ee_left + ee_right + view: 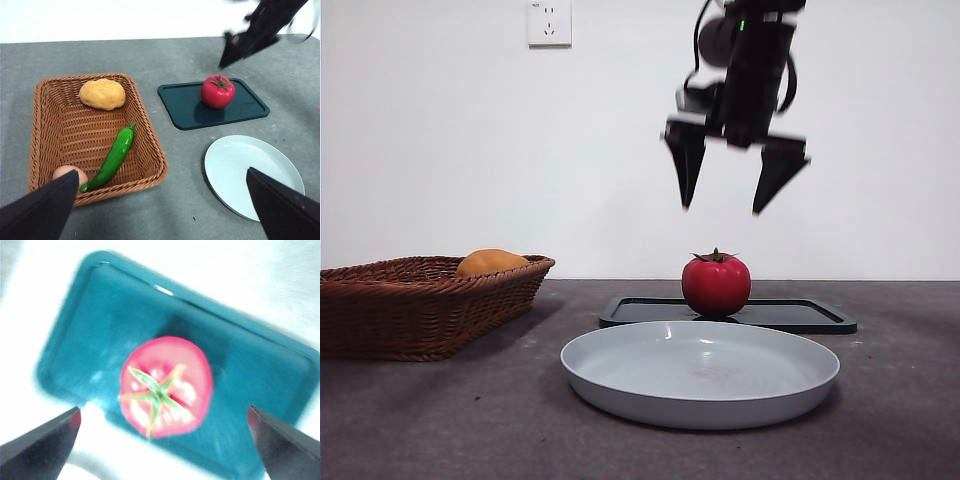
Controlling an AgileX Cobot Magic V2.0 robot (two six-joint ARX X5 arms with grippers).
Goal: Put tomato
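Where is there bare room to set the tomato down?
The round pale grey plate lies bare, beside the dark green tray holding the glossy red tomato. The woven brown basket is crowded. The right claw hovers open above.

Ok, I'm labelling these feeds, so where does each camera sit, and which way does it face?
Front view: low at table height, looking level across the white plate to the tomato on the dark tray; the right gripper hangs open above it.
Left wrist view: high, looking down at the basket, tray and plate; the open left gripper frames the bottom.
Right wrist view: straight down on the tomato, its own jaws spread wide.
All three share the tomato and tray.
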